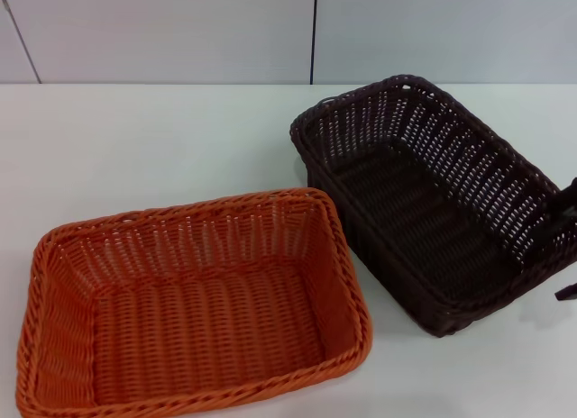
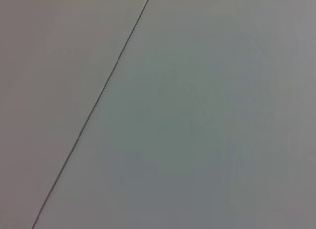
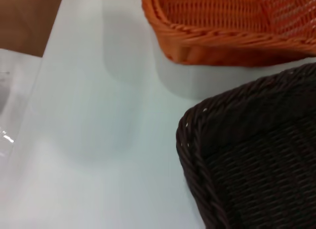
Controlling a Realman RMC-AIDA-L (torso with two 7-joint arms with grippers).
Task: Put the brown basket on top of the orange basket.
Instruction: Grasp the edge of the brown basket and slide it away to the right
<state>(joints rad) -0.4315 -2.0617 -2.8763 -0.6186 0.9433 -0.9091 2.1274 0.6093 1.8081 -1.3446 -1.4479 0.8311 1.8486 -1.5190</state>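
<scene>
The orange basket [image 1: 194,305] sits flat on the white table at the front left, its hollow bare; its rim also shows in the right wrist view [image 3: 232,34]. The brown basket [image 1: 424,197] lies to its right, almost touching it, turned at an angle. My right gripper [image 1: 565,242] shows only as dark parts at the picture's right edge, open at the brown basket's right rim. A corner of the brown basket [image 3: 247,150] fills the lower right of the right wrist view close up. My left gripper is out of view.
The white table [image 1: 135,139] stretches behind and left of the baskets. A pale wall with a dark seam [image 1: 313,35] rises behind it. The left wrist view holds only a plain pale surface with a thin dark line [image 2: 94,110].
</scene>
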